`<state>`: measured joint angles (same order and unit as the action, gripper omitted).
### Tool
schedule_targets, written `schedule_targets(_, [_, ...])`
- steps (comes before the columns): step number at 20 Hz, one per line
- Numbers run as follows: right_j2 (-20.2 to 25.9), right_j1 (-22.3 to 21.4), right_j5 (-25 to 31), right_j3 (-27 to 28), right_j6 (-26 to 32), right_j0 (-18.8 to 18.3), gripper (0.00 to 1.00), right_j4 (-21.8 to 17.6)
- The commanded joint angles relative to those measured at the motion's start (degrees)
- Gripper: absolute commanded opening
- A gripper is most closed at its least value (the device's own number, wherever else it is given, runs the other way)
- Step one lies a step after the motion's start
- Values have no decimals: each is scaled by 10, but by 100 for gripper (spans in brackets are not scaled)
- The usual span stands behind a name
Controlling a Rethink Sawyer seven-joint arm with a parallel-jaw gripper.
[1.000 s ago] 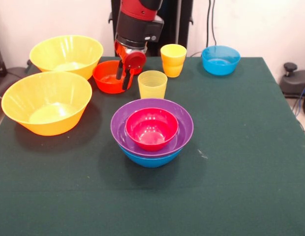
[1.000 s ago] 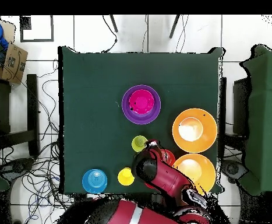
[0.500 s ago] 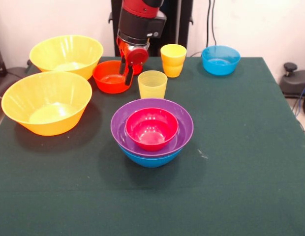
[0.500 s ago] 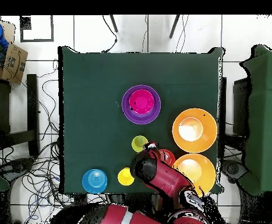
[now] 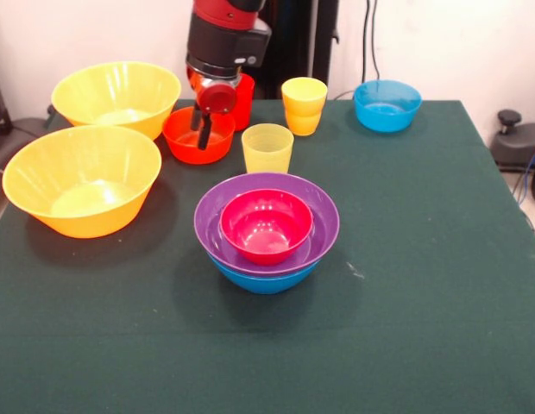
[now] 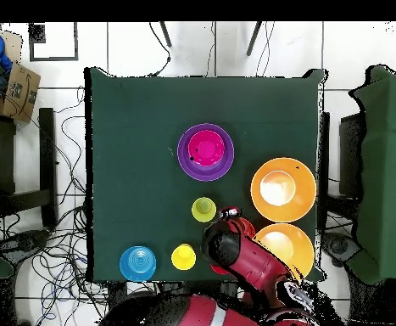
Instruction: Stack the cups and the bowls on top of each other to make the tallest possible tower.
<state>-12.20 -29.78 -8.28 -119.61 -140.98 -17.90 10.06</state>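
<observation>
The tower stands mid-table: a blue bowl [image 5: 263, 279] at the bottom, the purple bowl [image 5: 315, 216] in it, and the pink-red bowl [image 5: 266, 226] on top; it also shows in the overhead view [image 6: 205, 151]. My gripper [image 5: 200, 126] hangs open and empty just above the orange-red bowl [image 5: 185, 145], its fingers [image 5: 204, 135] over the bowl's inside. A red cup [image 5: 242, 99] stands right behind the gripper, partly hidden. The pale yellow cup [image 5: 267, 148] stands between the tower and two nested orange-yellow cups [image 5: 304, 105]. In the overhead view the arm covers most of the orange-red bowl [image 6: 243, 226].
Two large yellow-orange bowls [image 5: 116, 95] [image 5: 81, 179] sit side by side at the left of the front view. A light-blue bowl [image 5: 387, 104] stands at the far right corner. The table is covered in green cloth [image 5: 405, 285].
The gripper has moved left in the front view, from the orange-red bowl's right rim to over its middle. The red cup now shows behind it.
</observation>
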Motion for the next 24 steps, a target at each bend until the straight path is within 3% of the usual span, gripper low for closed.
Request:
schedule_targets(1, [77,31,-28,-18,-80,-17,100,-27])
schedule_targets(24, [101,61,-65,-13,-84,-32,100,-39])
